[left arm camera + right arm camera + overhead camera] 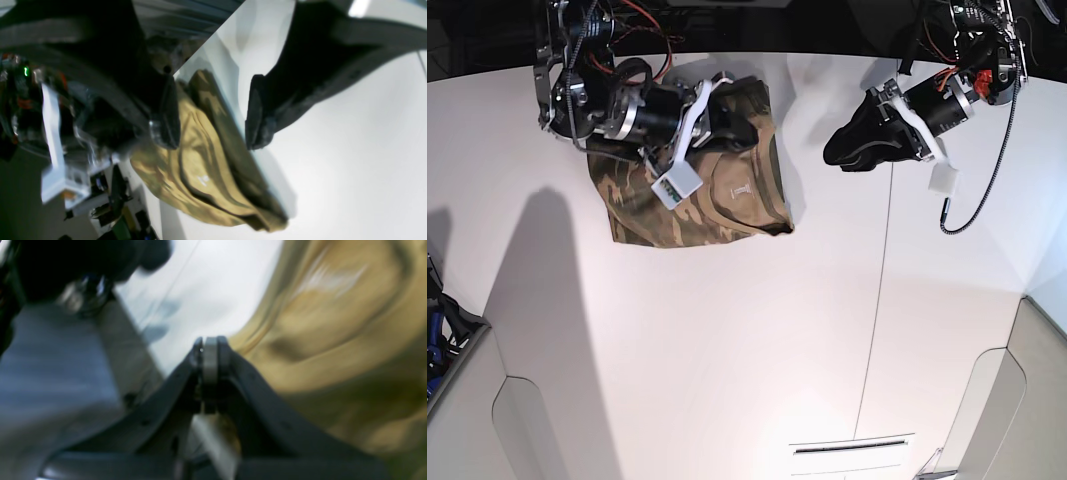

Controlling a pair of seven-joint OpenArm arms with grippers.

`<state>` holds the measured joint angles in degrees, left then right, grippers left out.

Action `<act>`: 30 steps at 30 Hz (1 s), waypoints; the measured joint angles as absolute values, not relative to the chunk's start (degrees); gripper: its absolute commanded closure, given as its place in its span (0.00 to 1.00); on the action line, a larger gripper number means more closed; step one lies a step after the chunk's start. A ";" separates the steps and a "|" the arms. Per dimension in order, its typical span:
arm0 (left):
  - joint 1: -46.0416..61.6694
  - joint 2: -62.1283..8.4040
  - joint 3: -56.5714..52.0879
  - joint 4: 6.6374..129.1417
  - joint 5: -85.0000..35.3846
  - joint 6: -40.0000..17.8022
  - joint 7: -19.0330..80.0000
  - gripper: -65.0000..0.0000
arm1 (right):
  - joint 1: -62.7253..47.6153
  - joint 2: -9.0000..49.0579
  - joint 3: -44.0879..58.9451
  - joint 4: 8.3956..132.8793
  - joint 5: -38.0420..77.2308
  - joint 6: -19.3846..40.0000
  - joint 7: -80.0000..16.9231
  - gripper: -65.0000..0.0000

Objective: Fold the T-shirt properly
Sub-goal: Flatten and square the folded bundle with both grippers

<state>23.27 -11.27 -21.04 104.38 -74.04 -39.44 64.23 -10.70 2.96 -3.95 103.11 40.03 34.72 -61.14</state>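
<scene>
Camouflage cloth in brown, tan and olive forms the T-shirt (695,205), which is bunched into a rough rectangle on the white counter (757,340), toward its far left in the base view. Soft ridges and a small pale mark on the fabric are shown. The right pincer (210,351) is seen in its wrist view with dark, matte jaws pressed together; cloth lies blurred just beside it, and whether any is pinched cannot be told. From the base view, this arm is seen over the shirt's upper edge. The left pincer (213,113) is shown with its jaws spread, well apart from the shirt in the base view (847,150); folds are visible through the gap.
</scene>
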 measured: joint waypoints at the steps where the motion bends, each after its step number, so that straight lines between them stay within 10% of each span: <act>1: 23.38 -11.29 -20.67 105.06 -74.02 -39.44 64.47 0.68 | -9.91 2.96 -2.98 103.13 40.03 34.74 -60.95 1.00; 8: 24.38 -11.29 -12.25 107.57 -73.93 -39.44 66.41 0.91 | -4.69 2.81 7.31 103.11 33.69 34.52 -56.03 1.00; 30: 23.92 -10.33 10.44 98.52 -58.59 -39.44 55.40 0.91 | 1.76 4.62 14.74 79.07 31.75 34.33 -45.71 1.00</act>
